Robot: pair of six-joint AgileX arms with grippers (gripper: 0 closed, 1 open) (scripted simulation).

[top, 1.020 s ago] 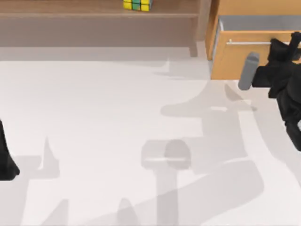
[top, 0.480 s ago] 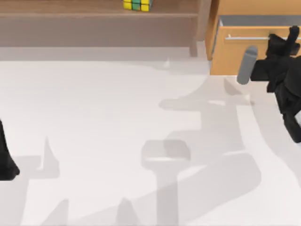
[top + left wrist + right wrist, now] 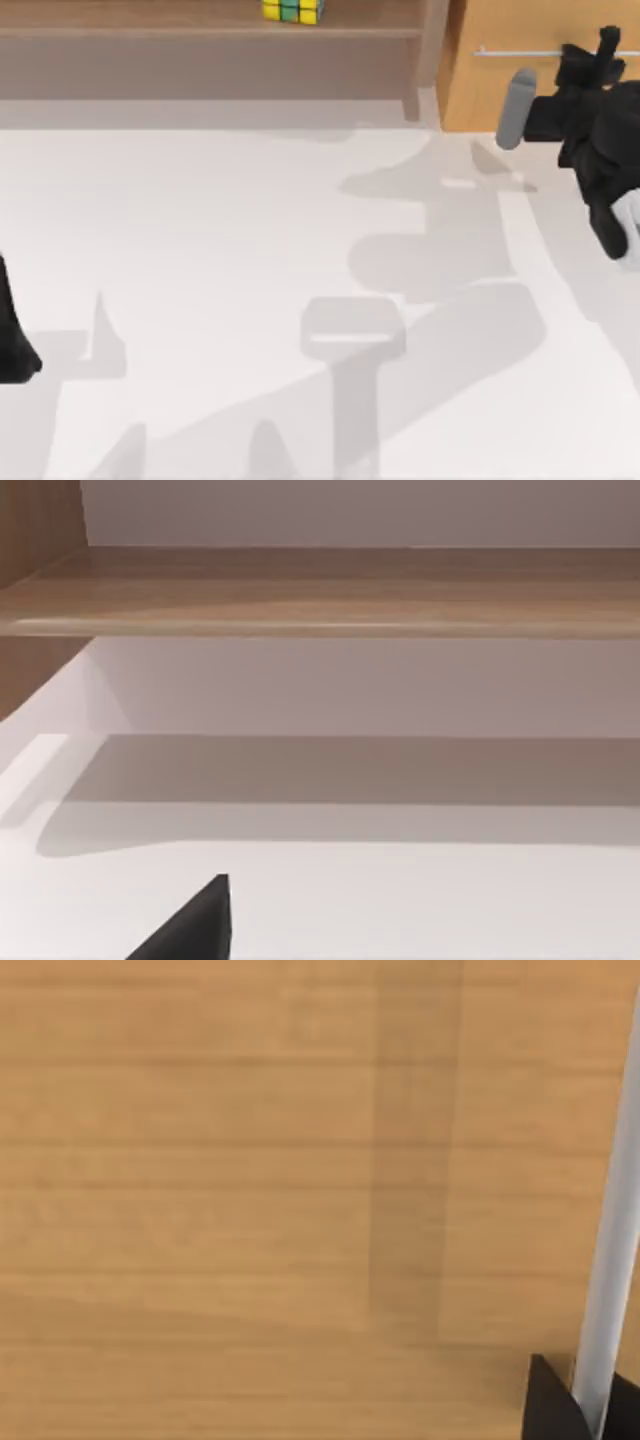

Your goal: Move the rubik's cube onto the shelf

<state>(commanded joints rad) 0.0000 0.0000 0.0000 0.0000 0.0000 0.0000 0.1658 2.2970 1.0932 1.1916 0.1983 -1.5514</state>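
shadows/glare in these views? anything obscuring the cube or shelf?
Top view: soft grey arm shadows spread across the white table; the rubik's cube on the shelf is evenly lit. Left wrist view: a broad shadow band under the shelf board. Right wrist view: a faint vertical shadow on the drawer front.
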